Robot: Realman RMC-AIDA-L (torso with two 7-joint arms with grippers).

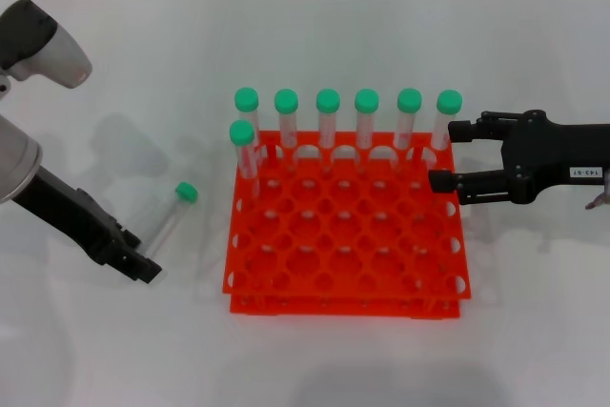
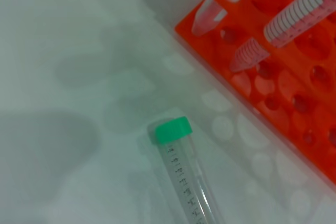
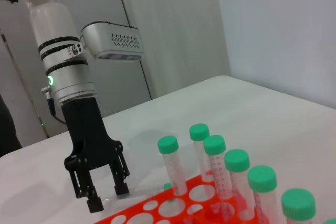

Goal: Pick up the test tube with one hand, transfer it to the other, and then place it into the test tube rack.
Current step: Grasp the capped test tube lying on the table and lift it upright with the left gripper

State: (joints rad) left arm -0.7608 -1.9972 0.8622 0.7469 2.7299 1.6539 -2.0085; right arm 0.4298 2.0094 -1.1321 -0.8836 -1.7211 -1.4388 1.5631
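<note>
Head view: slim clear green-capped test tube (image 1: 172,213) lying flat on white table (image 1: 143,73), just left of bright orange-red plastic rack (image 1: 345,235).
Left black unlabelled gripper (image 1: 149,265) low beside the tube's bottom end, part open around it only in the right wrist view (image 3: 107,196); printed graduation marks on the tube (image 2: 184,182) only in the left wrist view, unreadable. Right black gripper (image 1: 443,155) open by the rack's far right corner, white label (image 1: 581,172) illegible.

The right end effector (image 1: 440,153) carries a small white label (image 1: 581,172) — its print too small to read.
</note>
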